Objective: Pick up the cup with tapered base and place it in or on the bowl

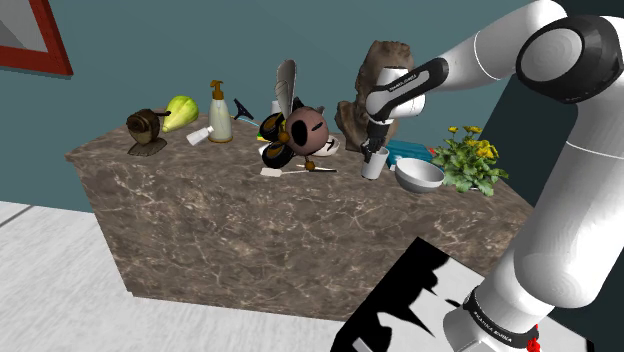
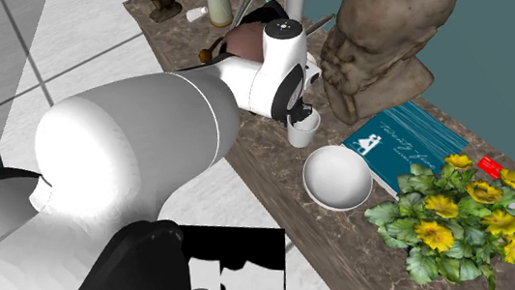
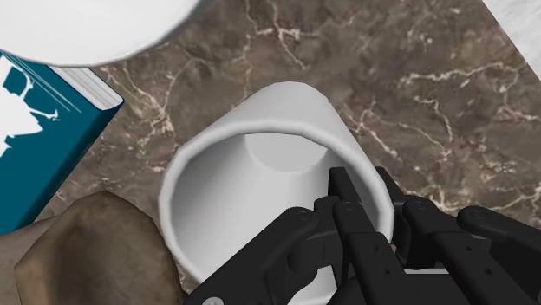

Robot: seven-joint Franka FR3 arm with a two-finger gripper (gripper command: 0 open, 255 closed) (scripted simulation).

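Cup: plain white, open mouth up, narrowing toward its base. It stands on the marbled worktop, just beside the white bowl and near a teal book.

My pincer: clenched over the rim, one finger inside, one outside, wall pinched between.

Judgement: light, stiff, smooth-walled, likely slippery. A one-wall hold may let it swing. Grip deep below the rim and lift level.
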